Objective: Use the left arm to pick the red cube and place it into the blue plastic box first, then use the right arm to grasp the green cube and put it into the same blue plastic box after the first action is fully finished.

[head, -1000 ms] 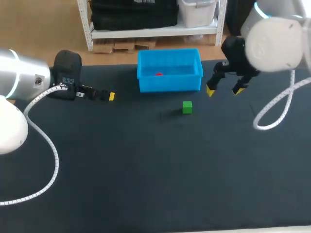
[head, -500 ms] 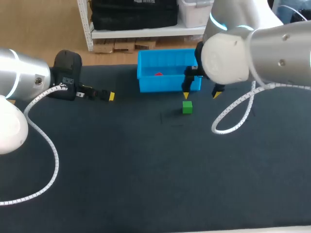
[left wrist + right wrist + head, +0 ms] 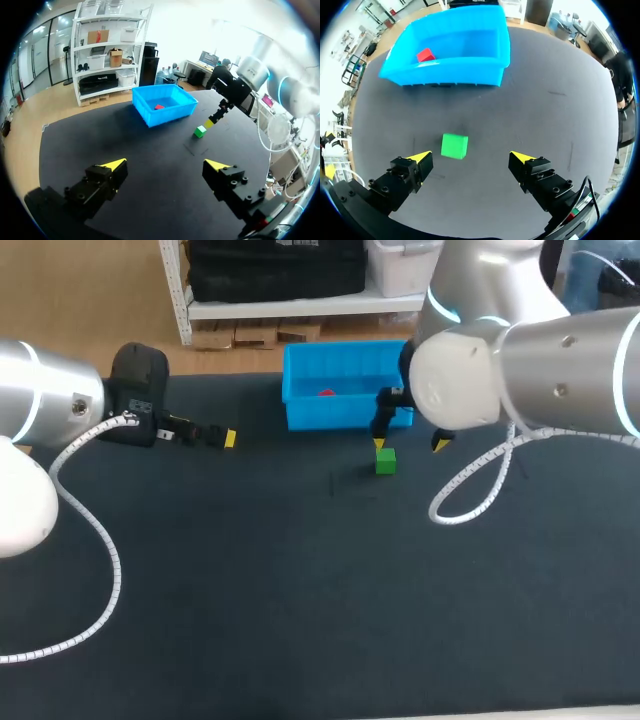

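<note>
Our right claw (image 3: 471, 156) hung open over the dark table (image 3: 545, 115), fingers spread wide and touching nothing. The green cube (image 3: 454, 146) sat flat just ahead of the gap, nearer one finger, its faces slightly skewed to them. Farther ahead the blue plastic box (image 3: 455, 75) lay long side crosswise, with the red cube (image 3: 425, 54) in it. Our left claw (image 3: 165, 164), also open, hung well apart.

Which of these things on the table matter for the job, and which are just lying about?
For the job: red cube, in the blue plastic box; green cube; right gripper, open near it; left gripper, open.
Just there: black table; white cable.
</note>
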`<move>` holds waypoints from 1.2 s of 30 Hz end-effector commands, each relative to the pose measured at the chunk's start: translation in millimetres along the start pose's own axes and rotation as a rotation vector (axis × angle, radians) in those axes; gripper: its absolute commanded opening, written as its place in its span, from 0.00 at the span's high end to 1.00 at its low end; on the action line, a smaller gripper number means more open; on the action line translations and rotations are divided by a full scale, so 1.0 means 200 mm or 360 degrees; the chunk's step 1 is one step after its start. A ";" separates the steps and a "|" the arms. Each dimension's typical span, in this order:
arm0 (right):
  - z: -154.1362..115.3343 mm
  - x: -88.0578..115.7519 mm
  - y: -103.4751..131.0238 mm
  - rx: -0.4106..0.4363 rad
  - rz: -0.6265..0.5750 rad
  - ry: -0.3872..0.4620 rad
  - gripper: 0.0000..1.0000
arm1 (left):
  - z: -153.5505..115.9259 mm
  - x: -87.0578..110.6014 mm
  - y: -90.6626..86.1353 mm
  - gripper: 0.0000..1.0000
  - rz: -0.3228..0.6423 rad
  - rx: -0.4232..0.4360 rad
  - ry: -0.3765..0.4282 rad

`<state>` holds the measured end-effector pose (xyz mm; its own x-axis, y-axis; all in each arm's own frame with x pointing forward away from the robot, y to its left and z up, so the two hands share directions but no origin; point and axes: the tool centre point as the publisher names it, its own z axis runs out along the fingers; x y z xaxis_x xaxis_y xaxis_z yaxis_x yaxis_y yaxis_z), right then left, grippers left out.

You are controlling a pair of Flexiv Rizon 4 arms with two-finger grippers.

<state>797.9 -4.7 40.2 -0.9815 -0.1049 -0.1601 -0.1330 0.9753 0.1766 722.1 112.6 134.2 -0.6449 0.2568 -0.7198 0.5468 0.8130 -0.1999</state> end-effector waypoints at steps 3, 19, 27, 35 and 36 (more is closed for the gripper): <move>0.08 -0.12 0.05 0.0059 -0.0001 0.0116 0.00 | 0.00 0.01 0.01 0.00 0.0003 0.0013 -0.0012; 0.15 -0.08 0.08 0.0094 0.0006 0.0178 0.00 | 0.00 0.01 0.01 0.00 0.0003 0.0013 -0.0012; 0.20 -0.06 0.09 0.0093 0.0002 0.0202 0.00 | 0.00 0.01 0.01 0.00 0.0003 0.0013 -0.0012; 0.20 -0.03 0.10 0.0112 -0.0002 0.0200 0.00 | 0.00 0.01 0.01 0.00 0.0003 0.0013 -0.0012; 0.20 -0.03 0.10 0.0114 -0.0003 0.0198 0.08 | 0.00 0.01 0.01 0.00 0.0003 0.0013 -0.0012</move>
<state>812.0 22.8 4.9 -0.9913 -0.1289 -0.0266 -0.1311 0.9852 0.1101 722.1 112.5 134.2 -0.6451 0.2568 -0.7197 0.5465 0.8133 -0.1996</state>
